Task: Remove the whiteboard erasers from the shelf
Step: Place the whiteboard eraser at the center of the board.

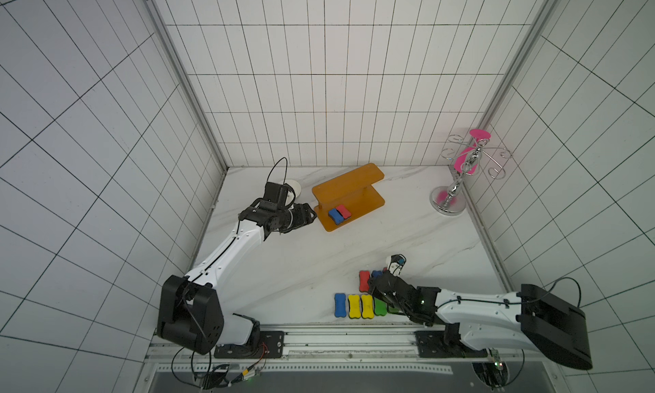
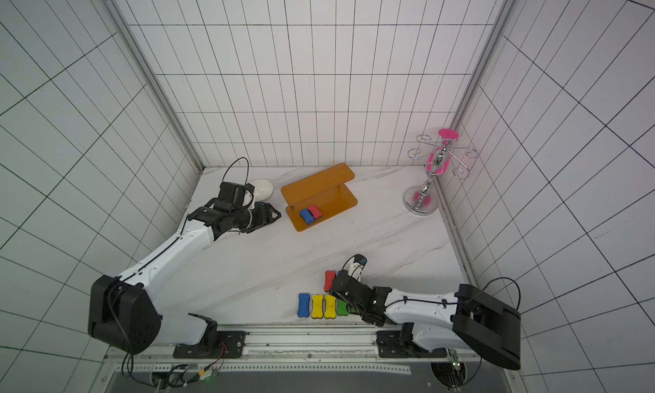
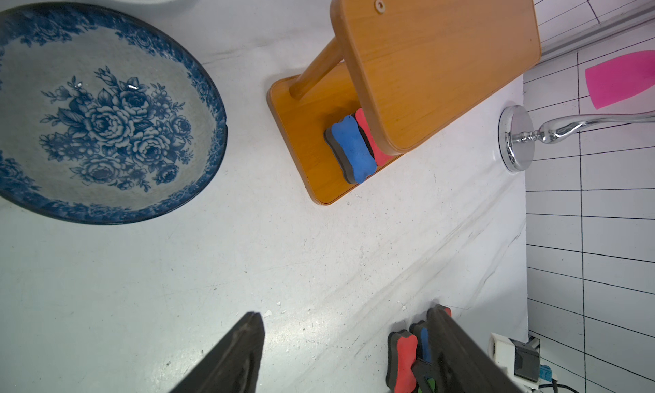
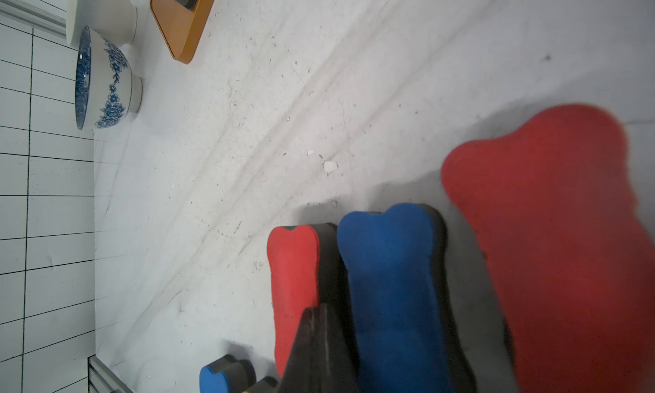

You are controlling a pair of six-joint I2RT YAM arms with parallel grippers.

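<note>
The orange-brown shelf point(image 1: 349, 187) point(image 2: 319, 184) point(image 3: 439, 65) stands at the back middle of the table. On its lower board lie a blue eraser point(image 1: 334, 216) point(image 3: 352, 148) and a red eraser point(image 1: 343, 211) point(image 3: 370, 139), side by side. My left gripper point(image 1: 313, 214) point(image 3: 346, 311) is open and empty, just left of the shelf. Near the front edge lie several erasers: blue point(image 1: 340, 305), two yellow point(image 1: 354, 306), green point(image 1: 380, 307), and behind them red point(image 1: 364, 280) point(image 4: 294, 285), blue point(image 4: 390, 285) and red point(image 4: 553, 249). My right gripper point(image 1: 371, 285) point(image 4: 319, 311) is shut and empty above this group.
A blue floral bowl point(image 3: 106, 114) and a white bowl point(image 1: 295, 187) sit left of the shelf, beneath my left arm. A chrome hook stand point(image 1: 448, 200) holding a pink spatula point(image 1: 464, 161) stands at the back right corner. A small white device point(image 1: 395, 262) is mounted on the right gripper.
</note>
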